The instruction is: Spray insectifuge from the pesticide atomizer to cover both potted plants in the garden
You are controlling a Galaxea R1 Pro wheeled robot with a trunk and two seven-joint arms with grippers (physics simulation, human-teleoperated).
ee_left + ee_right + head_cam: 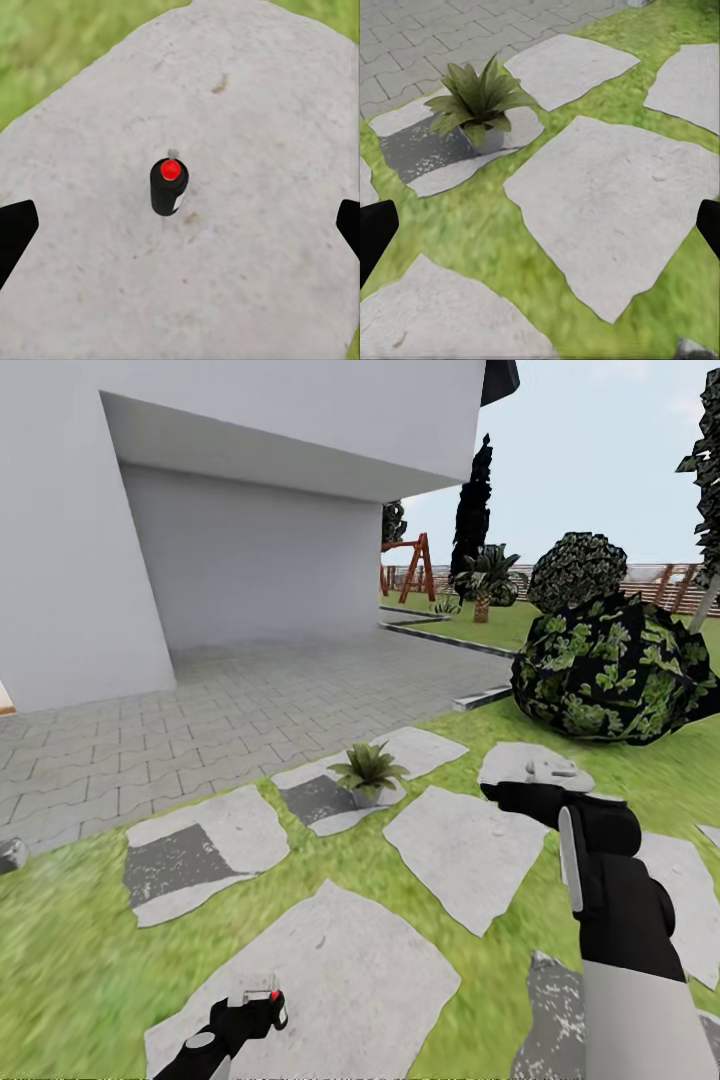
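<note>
Left fingers: spread wide, holding nothing, hanging right above the spray bottle.
Spray bottle: standing upright on my big stepping stone, dead centre between my left fingers, red tip up, nothing touching it.
Right fingers: wide apart too, empty, stretched out over the stones and grass.
Potted plant: ahead of my right fingers, well apart, its grey pot on a stone by the grey paving.
Bush: beyond my right arm.
</note>
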